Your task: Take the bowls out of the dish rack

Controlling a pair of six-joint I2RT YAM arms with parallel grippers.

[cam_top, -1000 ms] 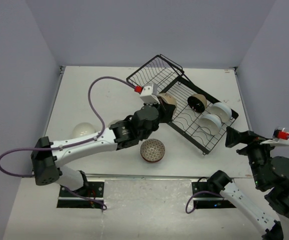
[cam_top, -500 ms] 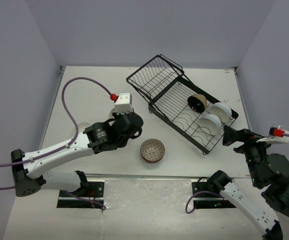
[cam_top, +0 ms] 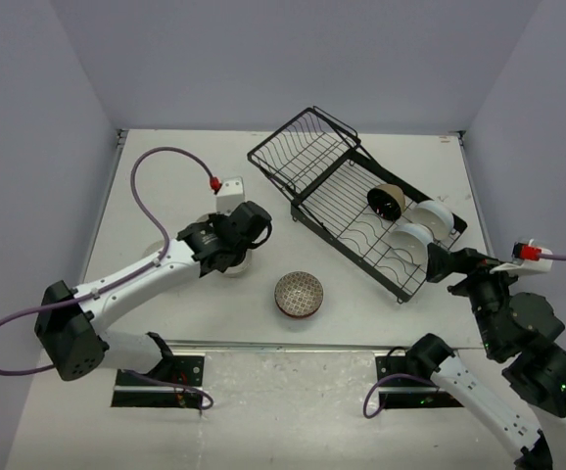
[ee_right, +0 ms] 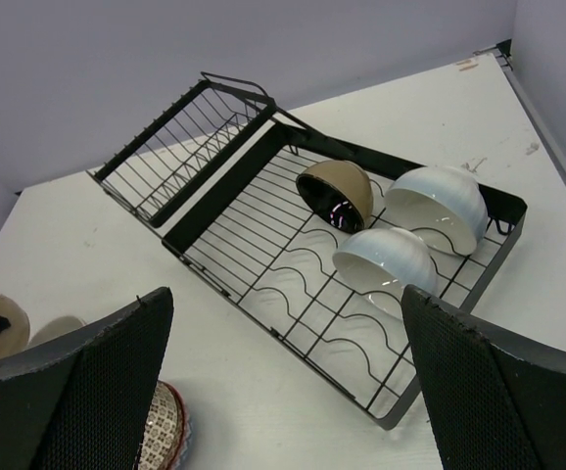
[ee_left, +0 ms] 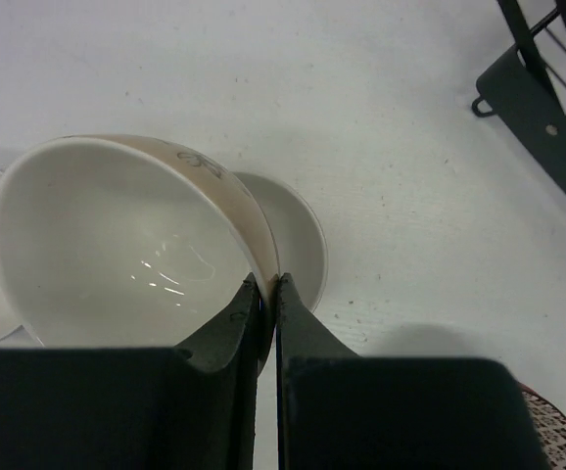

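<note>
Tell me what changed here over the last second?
The left pincer, shut on the rim of a tan bowl with a cream inside, carried it from the black wire dish rack leftward to the white bowls on the table. The open right pincer edged toward the rack. The three bowls in the rack and the brown patterned bowl stayed put.

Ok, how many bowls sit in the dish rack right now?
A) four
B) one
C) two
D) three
D: the right wrist view shows a tan bowl, a white bowl beside it and a second white bowl, all in the long tray of the dish rack.
</note>
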